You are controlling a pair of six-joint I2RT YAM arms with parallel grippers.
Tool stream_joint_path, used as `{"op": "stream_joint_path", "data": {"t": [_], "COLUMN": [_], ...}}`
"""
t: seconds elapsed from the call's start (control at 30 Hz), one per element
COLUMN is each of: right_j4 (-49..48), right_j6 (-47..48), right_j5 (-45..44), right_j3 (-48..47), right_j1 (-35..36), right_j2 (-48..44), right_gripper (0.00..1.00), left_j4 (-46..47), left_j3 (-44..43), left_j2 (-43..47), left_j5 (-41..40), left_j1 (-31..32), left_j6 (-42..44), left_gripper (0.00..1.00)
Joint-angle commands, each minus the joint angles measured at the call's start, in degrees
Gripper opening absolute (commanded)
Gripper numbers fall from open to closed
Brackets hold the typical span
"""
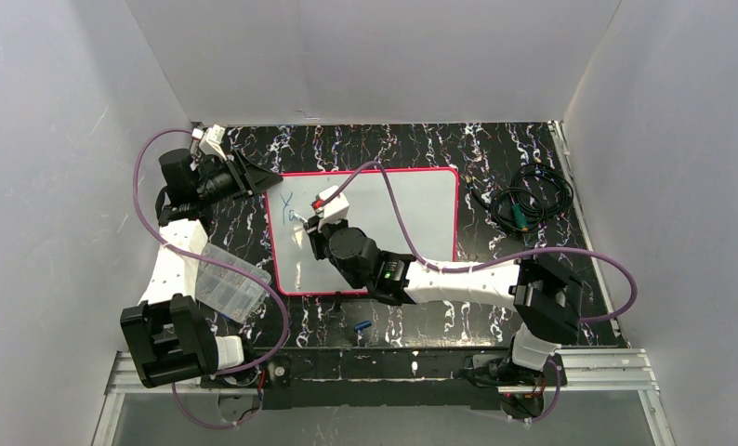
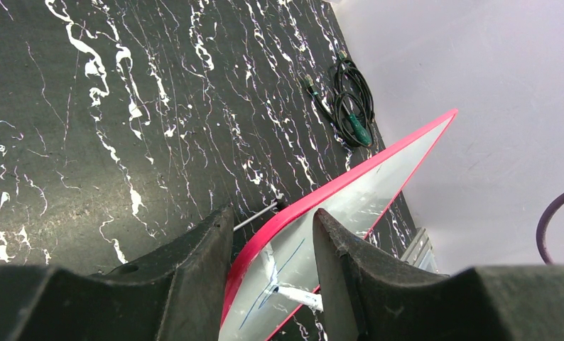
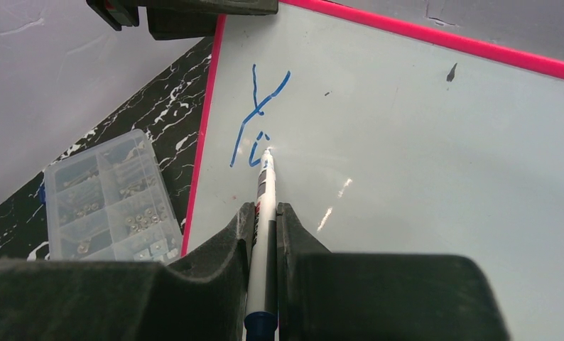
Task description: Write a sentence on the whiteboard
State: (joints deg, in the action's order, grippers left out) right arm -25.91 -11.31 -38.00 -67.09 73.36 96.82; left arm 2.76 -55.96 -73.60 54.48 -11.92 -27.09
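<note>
On black marbled table point(image 1: 393, 139): whiteboard point(image 1: 421, 214), flat, pink-framed. Sentence point(image 3: 254, 121): blue "Y" plus short stroke, far-left corner. Right gripper point(image 3: 265, 209) clamped narrow on white marker point(image 3: 267, 177), tip touching board. Left gripper point(image 2: 272, 227) straddling frame edge; grip undeterminable. Clear compartment box point(image 3: 105, 202) beside left edge.

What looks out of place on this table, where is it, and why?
A small blue cap lies loose on the table off the whiteboard's near edge, apart from the marker in the right gripper. A black cable coil lies right of the board.
</note>
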Motion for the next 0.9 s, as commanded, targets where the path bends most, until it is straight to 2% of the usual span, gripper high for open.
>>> {"op": "stream_joint_path", "data": {"t": [0.0, 0.3, 0.5, 0.87], "right_j4": [-3.31, -3.60, -5.91, -4.70], "right_j6": [1.92, 2.35, 2.52, 2.49], "right_j5": [-2.62, -1.00, 2.58, -2.24], "right_j3": [-3.12, -4.05, -1.05, -0.24], "right_j1": [-0.41, -0.41, -0.35, -0.42], "right_j2": [0.42, 1.35, -2.50, -2.35], "right_gripper": [0.01, 0.01, 0.01, 0.01], "left_j4": [-0.28, -0.30, -0.30, -0.30], "left_j3": [0.11, 0.13, 0.11, 0.18], "left_j2": [2.10, 2.10, 2.24, 2.22], "left_j5": [2.21, 2.21, 2.21, 2.30], "left_j1": [0.29, 0.26, 0.31, 0.25], "left_j6": [0.11, 0.11, 0.11, 0.11], "left_gripper": [0.43, 0.43, 0.43, 0.43]}}
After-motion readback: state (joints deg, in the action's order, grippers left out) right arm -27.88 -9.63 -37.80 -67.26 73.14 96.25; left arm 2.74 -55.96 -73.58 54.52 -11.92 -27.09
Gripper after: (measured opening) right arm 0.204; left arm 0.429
